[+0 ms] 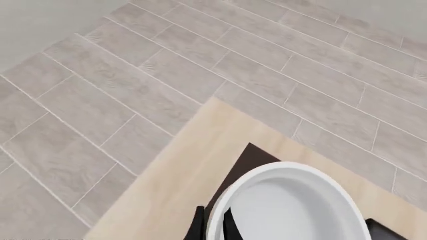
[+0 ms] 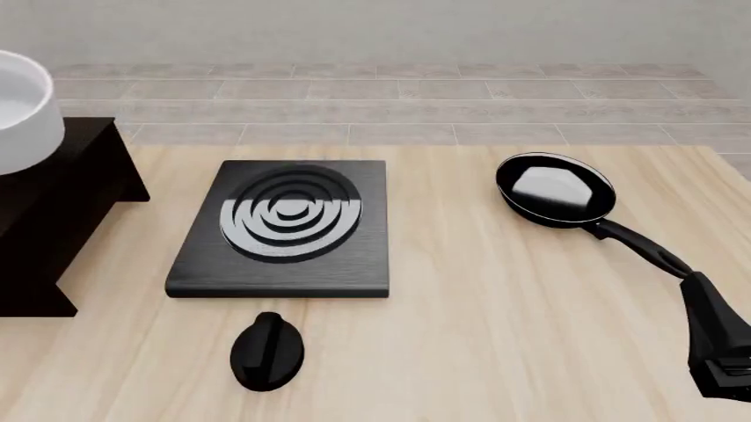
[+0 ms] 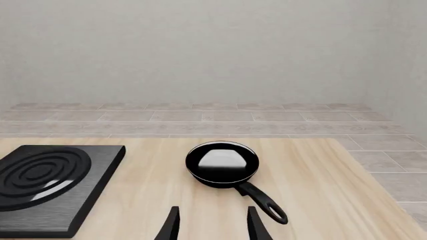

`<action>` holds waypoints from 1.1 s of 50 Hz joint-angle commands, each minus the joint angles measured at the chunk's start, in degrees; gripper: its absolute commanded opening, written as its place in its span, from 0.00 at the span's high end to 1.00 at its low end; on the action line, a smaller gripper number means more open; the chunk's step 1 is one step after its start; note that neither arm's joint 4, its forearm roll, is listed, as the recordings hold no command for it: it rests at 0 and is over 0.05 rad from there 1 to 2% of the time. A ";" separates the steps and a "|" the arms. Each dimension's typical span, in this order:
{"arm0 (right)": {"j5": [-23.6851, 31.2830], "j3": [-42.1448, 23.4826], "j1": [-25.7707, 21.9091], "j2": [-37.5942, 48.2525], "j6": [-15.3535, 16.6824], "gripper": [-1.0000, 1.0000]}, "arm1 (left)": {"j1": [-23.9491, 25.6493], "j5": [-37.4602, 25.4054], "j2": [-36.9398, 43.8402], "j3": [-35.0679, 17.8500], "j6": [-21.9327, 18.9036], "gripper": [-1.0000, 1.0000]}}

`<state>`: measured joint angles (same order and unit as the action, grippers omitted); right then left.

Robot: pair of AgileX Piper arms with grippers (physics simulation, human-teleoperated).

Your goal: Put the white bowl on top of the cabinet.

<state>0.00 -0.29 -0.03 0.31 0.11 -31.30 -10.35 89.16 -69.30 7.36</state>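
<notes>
Left gripper (image 1: 212, 225) pinches the bowl (image 1: 287, 205) wall, 1 finger inside, 1 outside, bowl held over the cabinet (image 2: 53, 207). Glossy, rigid, thick rim: slippery, so rim grip suits. Right gripper (image 3: 212, 222) hangs parted, empty, pan (image 3: 221, 163) just ahead.

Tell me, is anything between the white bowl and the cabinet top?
Nothing visible. The white bowl, its rim between the left jaws, is over the cabinet already; whether it touches the top, I cannot tell.

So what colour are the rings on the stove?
Black rings on the black stove plate, clearest in the front view.
</notes>
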 commanded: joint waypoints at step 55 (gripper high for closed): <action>0.00 0.00 0.00 -0.01 0.00 0.00 | 0.08 9.75 3.54 8.33 2.32 0.00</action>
<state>0.00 -0.29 -0.03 0.31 0.12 -33.12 -0.86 90.36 -63.34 9.62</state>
